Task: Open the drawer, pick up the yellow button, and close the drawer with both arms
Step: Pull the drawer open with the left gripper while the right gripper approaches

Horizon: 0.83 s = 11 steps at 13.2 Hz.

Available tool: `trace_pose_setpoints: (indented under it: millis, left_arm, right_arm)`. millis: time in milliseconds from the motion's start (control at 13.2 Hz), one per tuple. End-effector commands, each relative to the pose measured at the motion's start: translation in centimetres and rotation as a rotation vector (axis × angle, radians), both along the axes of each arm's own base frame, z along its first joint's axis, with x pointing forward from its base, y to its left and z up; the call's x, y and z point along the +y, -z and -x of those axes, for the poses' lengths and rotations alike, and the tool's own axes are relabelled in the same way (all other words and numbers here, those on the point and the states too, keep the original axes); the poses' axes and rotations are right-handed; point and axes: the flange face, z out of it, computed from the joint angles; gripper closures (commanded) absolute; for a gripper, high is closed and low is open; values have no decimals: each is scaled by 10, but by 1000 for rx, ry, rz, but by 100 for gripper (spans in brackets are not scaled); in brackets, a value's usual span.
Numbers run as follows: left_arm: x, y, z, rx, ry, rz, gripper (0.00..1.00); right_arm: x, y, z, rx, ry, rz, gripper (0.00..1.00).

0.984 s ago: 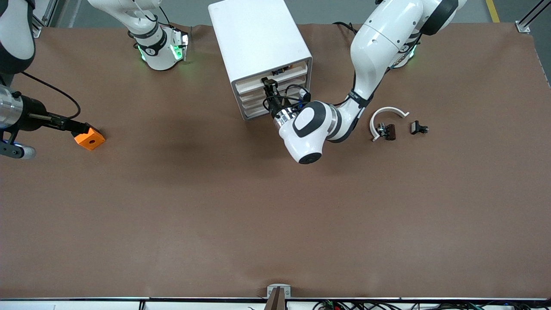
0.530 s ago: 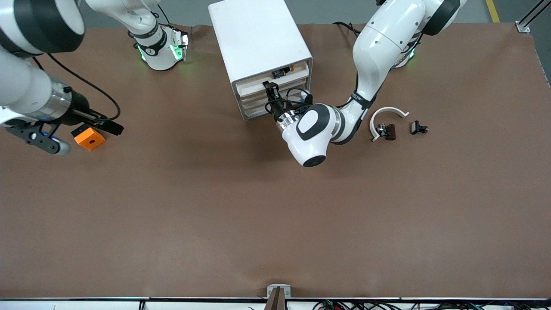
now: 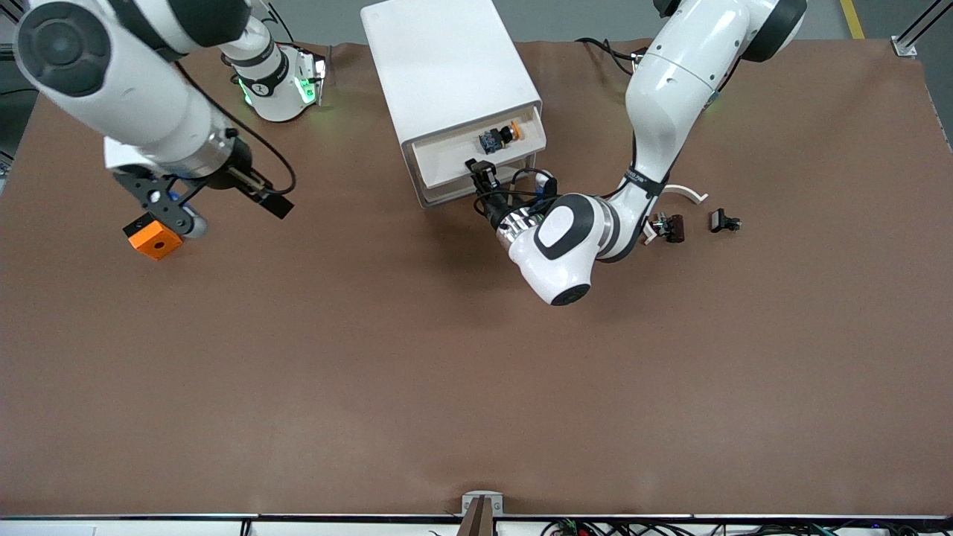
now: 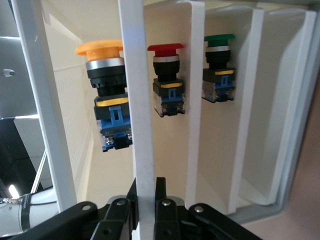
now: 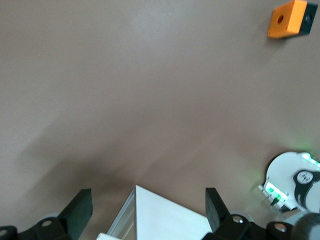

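The white cabinet (image 3: 447, 74) stands at the table's edge nearest the robots' bases. Its top drawer (image 3: 447, 158) is pulled partway out. The button (image 3: 500, 136), black body with a yellow-orange cap, lies in it. My left gripper (image 3: 482, 170) is shut on the drawer's cream-white front strip (image 4: 137, 100), one finger on each side, as the left wrist view (image 4: 146, 187) shows. That view shows the button (image 4: 105, 90) too. My right gripper (image 3: 272, 201) is open and empty in the air, over the table between the orange block and the cabinet. The right wrist view shows it open (image 5: 147, 205), with the cabinet's corner (image 5: 165, 220) between its fingers.
A red-capped button (image 4: 167, 75) and a green-capped one (image 4: 218, 65) sit in lower drawers. An orange square block (image 3: 154, 237) lies toward the right arm's end. A white curved piece (image 3: 681, 195) and two black-brown clips (image 3: 668, 225) (image 3: 724, 220) lie toward the left arm's end.
My left gripper has pulled the top drawer out toward the front camera, baring the button. My right arm has swung from the orange block toward the cabinet.
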Motion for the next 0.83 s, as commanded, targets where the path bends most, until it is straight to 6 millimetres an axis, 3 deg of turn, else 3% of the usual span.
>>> trace_pose_setpoints:
  millis: [0, 378, 454, 681, 757]
  left_arm:
    - [14, 15, -27, -78, -68, -27, 100]
    - [26, 12, -46, -129, -116, -15, 100]
    - [30, 11, -51, -139, -123, -5, 92]
    - [33, 1, -59, -181, -118, 37, 3]
    - [37, -7, -68, -198, -129, 49, 0]
  right_arm:
    - [33, -4, 16, 3, 84, 19, 0]
    - [78, -3, 40, 24, 182, 15, 0]
    - [87, -4, 46, 21, 197, 20, 0]
    - [129, 1, 71, 15, 216, 38, 0]
    - [143, 5, 78, 8, 224, 40, 0]
